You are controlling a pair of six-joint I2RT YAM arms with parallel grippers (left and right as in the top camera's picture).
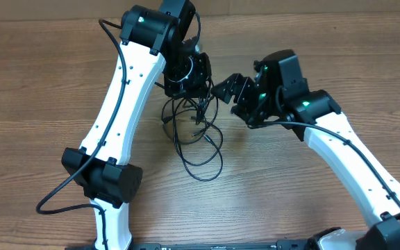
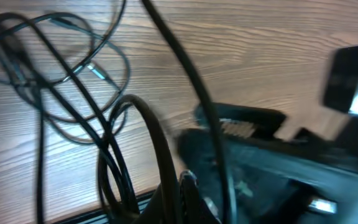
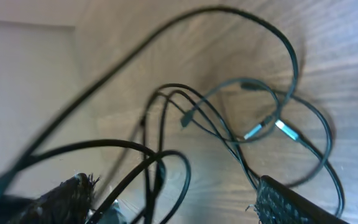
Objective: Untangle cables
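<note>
Several cables (image 1: 198,118) hang from the pinching left hand (image 1: 186,89); spread right hand (image 1: 226,98) just beside.

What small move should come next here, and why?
Probably ease the right gripper, jaws wide open, onto a loose strand of the cables and close. The left gripper looks shut on their upper end, while the loops lie crossed on the table.

One desk (image 1: 47,69) bears two robot arms, left arm (image 1: 127,90) and right arm (image 1: 346,149). One tangle of cables (image 1: 194,118), strand count unclear, shows two silver plug tips (image 3: 289,132).
</note>
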